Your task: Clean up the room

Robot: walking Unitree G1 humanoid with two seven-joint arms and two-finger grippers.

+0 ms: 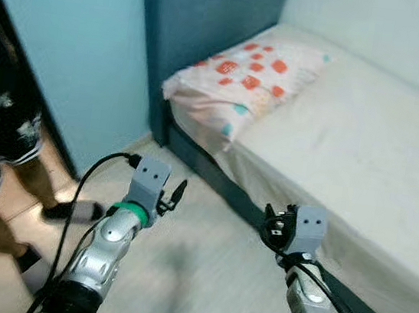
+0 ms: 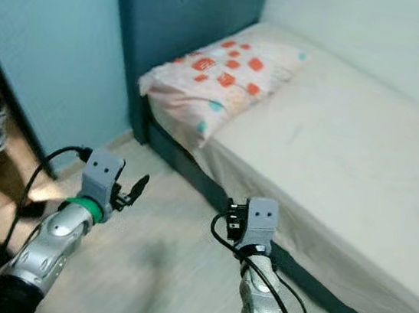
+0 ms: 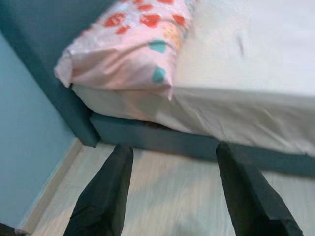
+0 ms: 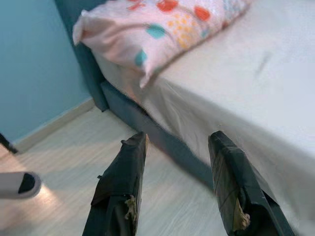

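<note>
Apparently unlabelled: pillow point(image 1: 243, 80) (patterned) on bed point(image 1: 364, 154).

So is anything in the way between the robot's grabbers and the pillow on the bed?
Nothing visible. Both the left gripper and right gripper hang open above bare floor, and only open air lies between them and the pillow at the bed's head.

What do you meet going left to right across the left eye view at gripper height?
Person's legs → left gripper → right gripper → bed, its white sheet hanging over the side.
</note>
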